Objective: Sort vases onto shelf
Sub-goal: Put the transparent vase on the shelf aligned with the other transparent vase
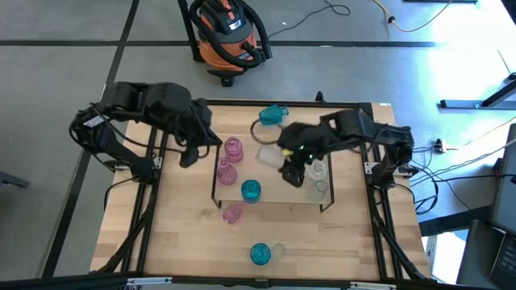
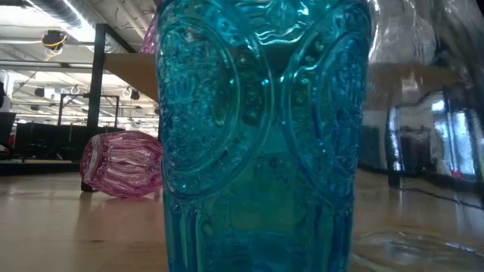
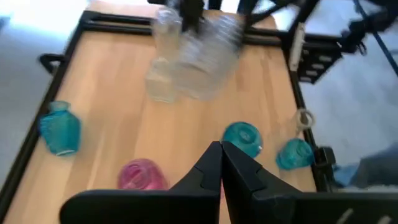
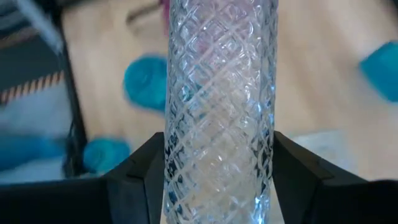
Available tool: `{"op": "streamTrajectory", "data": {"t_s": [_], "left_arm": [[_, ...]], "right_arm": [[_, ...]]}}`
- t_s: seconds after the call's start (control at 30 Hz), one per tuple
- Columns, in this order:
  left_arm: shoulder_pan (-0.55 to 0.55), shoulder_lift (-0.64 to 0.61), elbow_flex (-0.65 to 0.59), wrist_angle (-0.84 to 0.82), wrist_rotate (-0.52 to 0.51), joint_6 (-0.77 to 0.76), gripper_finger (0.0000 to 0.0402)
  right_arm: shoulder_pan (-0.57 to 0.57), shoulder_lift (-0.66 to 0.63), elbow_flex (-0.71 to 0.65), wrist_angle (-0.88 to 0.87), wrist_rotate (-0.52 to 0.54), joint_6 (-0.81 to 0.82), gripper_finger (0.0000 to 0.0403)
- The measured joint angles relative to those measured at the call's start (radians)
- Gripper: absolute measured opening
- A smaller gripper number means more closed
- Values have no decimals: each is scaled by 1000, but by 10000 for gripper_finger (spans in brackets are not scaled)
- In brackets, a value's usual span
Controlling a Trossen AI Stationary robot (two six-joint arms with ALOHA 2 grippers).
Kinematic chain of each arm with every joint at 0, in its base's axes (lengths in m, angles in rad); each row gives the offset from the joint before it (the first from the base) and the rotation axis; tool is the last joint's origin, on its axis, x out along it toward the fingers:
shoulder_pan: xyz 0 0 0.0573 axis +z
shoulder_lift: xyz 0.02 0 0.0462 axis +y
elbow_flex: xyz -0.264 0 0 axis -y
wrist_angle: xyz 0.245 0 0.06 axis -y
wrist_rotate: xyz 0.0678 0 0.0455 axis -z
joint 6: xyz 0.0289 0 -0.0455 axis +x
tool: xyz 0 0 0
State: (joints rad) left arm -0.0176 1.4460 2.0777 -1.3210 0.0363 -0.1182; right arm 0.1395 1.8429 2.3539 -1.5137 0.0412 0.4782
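Over the shelf's middle, right gripper grasping a clear vase (slippery, breakable; grip midbody). Left gripper clenched, empty.

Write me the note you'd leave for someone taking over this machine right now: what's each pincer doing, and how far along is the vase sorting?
Right pincer: shut on a clear vase, over the shelf.
Left pincer: shut, empty, near the shelf's left end.
Done: two pink vases, a teal vase and clear ones on the shelf.
Left: a pink vase on its side, a teal vase and another off the shelf.
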Motion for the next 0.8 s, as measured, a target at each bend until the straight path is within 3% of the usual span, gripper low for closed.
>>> {"op": "streamTrajectory", "data": {"t_s": [0.17,0.4,0.6,0.8], "left_arm": [[-63,36,0,66,-11,35,0],[-109,46,0,157,-158,18,0],[-129,46,0,181,-240,15,0],[-148,46,0,264,-317,59,0]], "right_arm": [[6,-67,1,146,97,16,198],[38,-130,1,293,257,-2,195],[135,-141,-20,387,406,8,195],[229,-142,-142,680,572,-1,195]]}}
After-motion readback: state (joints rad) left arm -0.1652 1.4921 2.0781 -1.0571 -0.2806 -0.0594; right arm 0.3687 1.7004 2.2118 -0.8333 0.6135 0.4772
